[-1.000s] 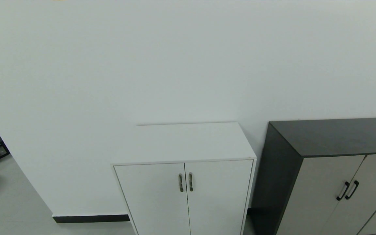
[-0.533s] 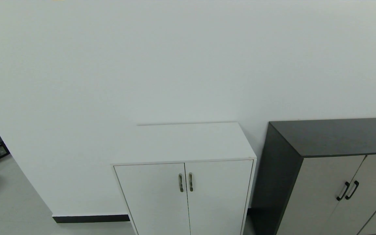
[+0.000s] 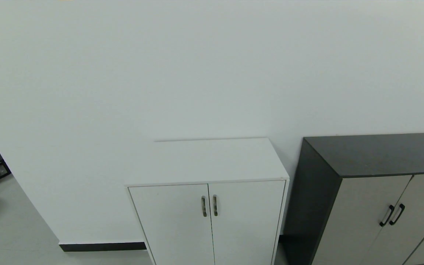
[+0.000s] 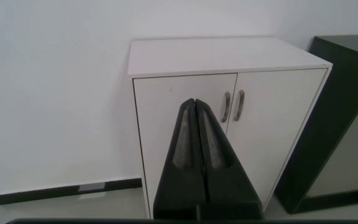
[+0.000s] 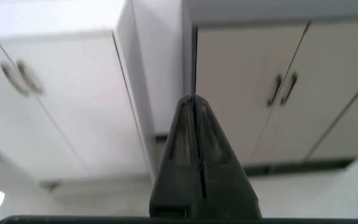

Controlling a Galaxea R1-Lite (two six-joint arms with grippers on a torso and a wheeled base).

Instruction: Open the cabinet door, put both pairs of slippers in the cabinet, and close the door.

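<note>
Left hand (image 4: 194, 102) and right hand (image 5: 193, 99), tapered black wedges, pressed together; boxy smooth white cabinet (image 3: 208, 162), doors (image 3: 175, 221) flush.

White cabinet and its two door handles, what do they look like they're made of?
White cabinet: probably laminated or painted board with a smooth matte white finish. The panels are flat, the edges are crisp and square, and no grain shows.
Door handles: likely metal with a dull grey-brown finish. They are slim bow shapes with a faint sheen, though coated plastic cannot be ruled out.
</note>
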